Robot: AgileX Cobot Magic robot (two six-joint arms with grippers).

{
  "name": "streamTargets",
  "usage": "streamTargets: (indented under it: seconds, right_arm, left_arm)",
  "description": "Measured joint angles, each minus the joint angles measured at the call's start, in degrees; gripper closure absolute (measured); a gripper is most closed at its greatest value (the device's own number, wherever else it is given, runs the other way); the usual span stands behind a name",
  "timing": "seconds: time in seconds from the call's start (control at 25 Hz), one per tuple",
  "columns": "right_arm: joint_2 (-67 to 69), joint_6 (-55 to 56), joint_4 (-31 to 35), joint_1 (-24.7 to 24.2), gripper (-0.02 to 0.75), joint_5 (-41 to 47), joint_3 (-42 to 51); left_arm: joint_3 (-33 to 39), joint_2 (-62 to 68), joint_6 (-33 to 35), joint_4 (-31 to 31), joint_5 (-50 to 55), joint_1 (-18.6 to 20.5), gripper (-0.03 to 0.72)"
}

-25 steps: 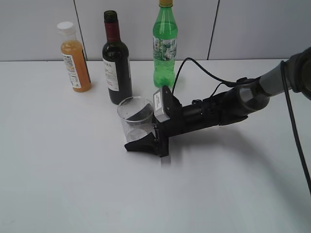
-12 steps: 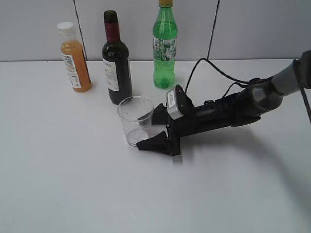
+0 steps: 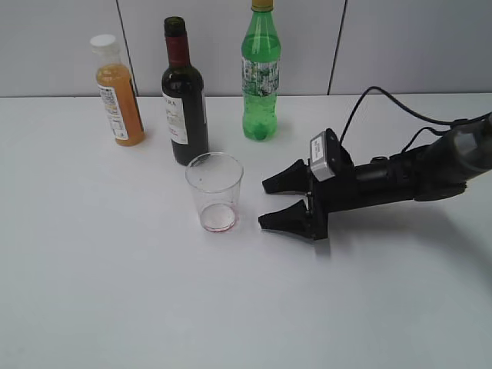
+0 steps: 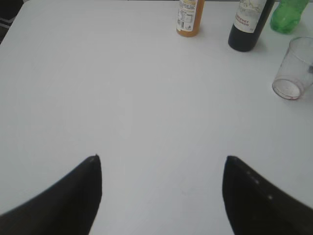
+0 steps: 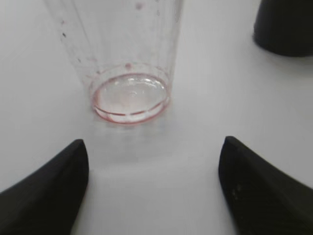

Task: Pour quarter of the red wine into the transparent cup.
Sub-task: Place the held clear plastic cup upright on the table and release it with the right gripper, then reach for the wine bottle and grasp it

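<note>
The wine bottle (image 3: pixel 184 100), dark glass with a dark red foil neck and white label, stands upright at the back of the white table; its lower part shows in the left wrist view (image 4: pixel 248 24). The transparent cup (image 3: pixel 214 191) stands upright just in front of it, with a faint red ring at its base (image 5: pixel 129 98); it also shows in the left wrist view (image 4: pixel 293 68). My right gripper (image 3: pixel 267 204) is open and empty, lying low just right of the cup, apart from it. My left gripper (image 4: pixel 161 161) is open and empty over bare table, out of the exterior view.
An orange juice bottle (image 3: pixel 118 91) with a white cap stands at the back left. A green plastic bottle (image 3: pixel 261 73) stands behind and to the right of the wine bottle. A black cable (image 3: pixel 384 100) loops above the right arm. A grey wall rises behind the table.
My right gripper has drawn back from the cup to the right. The cup has stayed standing in place.
</note>
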Motion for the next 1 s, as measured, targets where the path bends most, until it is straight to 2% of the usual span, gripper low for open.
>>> streamTargets:
  seconds: [0.28,0.52,0.68,0.84,1.0]
  right_arm:
    - [-8.20,1.00,-0.36,-2.68,0.071,1.39,0.79]
    - [-16.59,12.72,-0.36,-3.30,0.075,11.28,0.85]
    - [-22.09,21.63,-0.26,-3.45,0.089,21.43,0.85]
    - [-27.34,32.50,0.28,-3.45,0.104,37.98,0.88]
    - [-31.73,38.23,0.81,-3.55,0.112,51.48,0.88]
  left_arm:
    - [0.00,0.00,0.00,0.00,0.00,0.00,0.104]
    - [0.00,0.00,0.00,0.00,0.00,0.00,0.104]
    - [0.00,0.00,0.00,0.00,0.00,0.00,0.104]
    - [0.00,0.00,0.00,0.00,0.00,0.00,0.104]
    - [0.00,0.00,0.00,0.00,0.00,0.00,0.104]
